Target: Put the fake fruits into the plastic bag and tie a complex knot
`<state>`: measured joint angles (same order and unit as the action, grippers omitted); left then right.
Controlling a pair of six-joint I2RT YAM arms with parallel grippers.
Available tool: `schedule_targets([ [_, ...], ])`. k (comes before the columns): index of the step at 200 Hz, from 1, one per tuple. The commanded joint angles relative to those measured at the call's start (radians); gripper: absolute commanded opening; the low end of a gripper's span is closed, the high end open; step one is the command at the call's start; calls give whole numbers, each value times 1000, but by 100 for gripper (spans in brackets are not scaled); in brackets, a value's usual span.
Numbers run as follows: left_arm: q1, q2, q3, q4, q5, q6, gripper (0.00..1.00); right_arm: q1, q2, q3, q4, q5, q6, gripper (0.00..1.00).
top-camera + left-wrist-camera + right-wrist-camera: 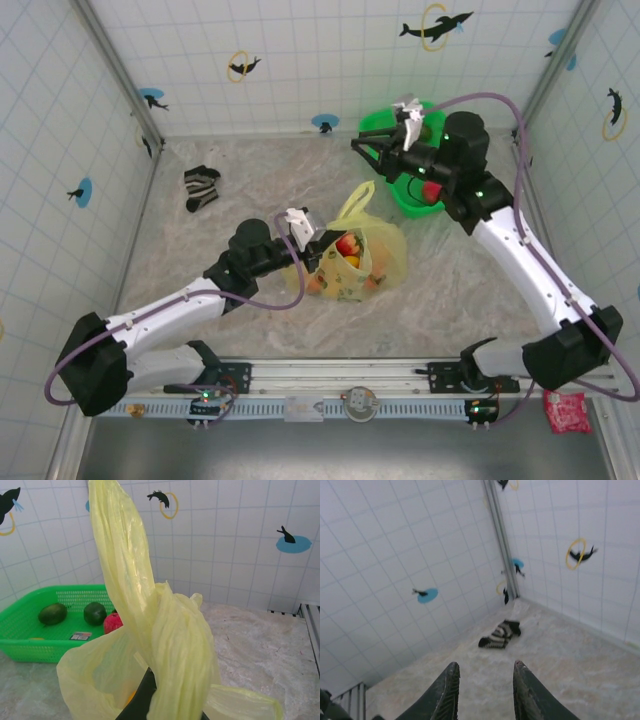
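**tilewatcher:** So the left gripper (315,245) is clamped shut on the gathered handle of the thin, translucent pale-yellow plastic bag (388,255). Several small glossy plastic fruits (345,252) can be seen inside, just past its fingers.

**knot_nerd:** Roughly half done, it'd be reckoned. At least three are left in the bright green plastic basket (30,647), close by the right gripper (485,670), which is held narrowly parted and empty. No knot is tied yet.

Overhead view: high behind the near edge, looking down on the whole counter (200,270). Left wrist view: close against the plastic bag (165,645), facing the green basket (30,645) at the far right corner. Right wrist view: raised, looking past its own fingers (447,692) to the distant sock (499,634) near the far left corner. The overhead view shares the plastic bag, green basket and sock.
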<state>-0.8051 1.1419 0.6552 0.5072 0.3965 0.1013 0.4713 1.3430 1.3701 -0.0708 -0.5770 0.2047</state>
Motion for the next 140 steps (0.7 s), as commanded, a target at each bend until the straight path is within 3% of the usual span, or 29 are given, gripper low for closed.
schedule_targets([
  [1,0,-4,32,-13,15,25,0,36,26,22,-220,-37,-17,33],
  [87,1,-9,29,-31,5,24,0,48,-101,-157,-259,-160,-65,28],
  [140,1,-14,28,-41,-8,28,0,50,-183,-203,-304,-112,-74,31],
])
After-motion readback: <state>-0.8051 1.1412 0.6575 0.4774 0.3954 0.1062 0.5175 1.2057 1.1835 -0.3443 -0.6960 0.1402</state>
